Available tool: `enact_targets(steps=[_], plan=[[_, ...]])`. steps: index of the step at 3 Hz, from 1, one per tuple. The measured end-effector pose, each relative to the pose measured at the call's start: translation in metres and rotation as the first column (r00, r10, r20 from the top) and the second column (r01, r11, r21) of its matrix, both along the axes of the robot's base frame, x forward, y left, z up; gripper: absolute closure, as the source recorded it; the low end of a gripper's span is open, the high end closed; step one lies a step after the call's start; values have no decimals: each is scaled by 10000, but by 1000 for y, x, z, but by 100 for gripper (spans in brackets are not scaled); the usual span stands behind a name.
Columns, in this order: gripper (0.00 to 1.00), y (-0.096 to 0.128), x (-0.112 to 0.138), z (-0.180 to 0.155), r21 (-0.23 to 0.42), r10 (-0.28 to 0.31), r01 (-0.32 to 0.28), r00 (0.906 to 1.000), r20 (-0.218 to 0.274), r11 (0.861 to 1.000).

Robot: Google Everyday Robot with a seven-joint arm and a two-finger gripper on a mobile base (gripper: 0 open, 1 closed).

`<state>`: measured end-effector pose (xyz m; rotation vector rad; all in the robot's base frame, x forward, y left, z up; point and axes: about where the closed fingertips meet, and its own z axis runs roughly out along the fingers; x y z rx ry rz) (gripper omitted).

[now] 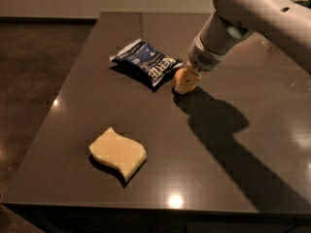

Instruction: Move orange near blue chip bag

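The orange (178, 74) is at the tip of my gripper (185, 83), mostly hidden behind the pale fingers (188, 81), and sits low at the table surface. My gripper is opening around the orange. It hangs from the white arm that comes in from the upper right. The blue chip bag (146, 62), crinkled dark foil with white lettering, lies flat just left of the orange, its right edge almost touching it.
A pale yellow wavy sponge (118, 153) lies near the front left of the dark table (233, 188). The arm's shadow falls across the table to the right of the gripper. The table's left edge drops to a dark floor.
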<state>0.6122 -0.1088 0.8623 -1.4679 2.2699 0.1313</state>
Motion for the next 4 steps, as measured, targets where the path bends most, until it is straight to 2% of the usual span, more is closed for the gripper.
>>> enact_targets(steps=[1, 2, 3, 4], plan=[[38, 4, 8, -2, 182, -341, 338, 9993, 168, 9993], [14, 5, 8, -3, 175, -318, 316, 9994, 149, 9993], [0, 6, 8, -4, 166, -294, 292, 9995, 124, 9994], [0, 6, 8, -4, 166, -293, 291, 9995, 124, 9994]])
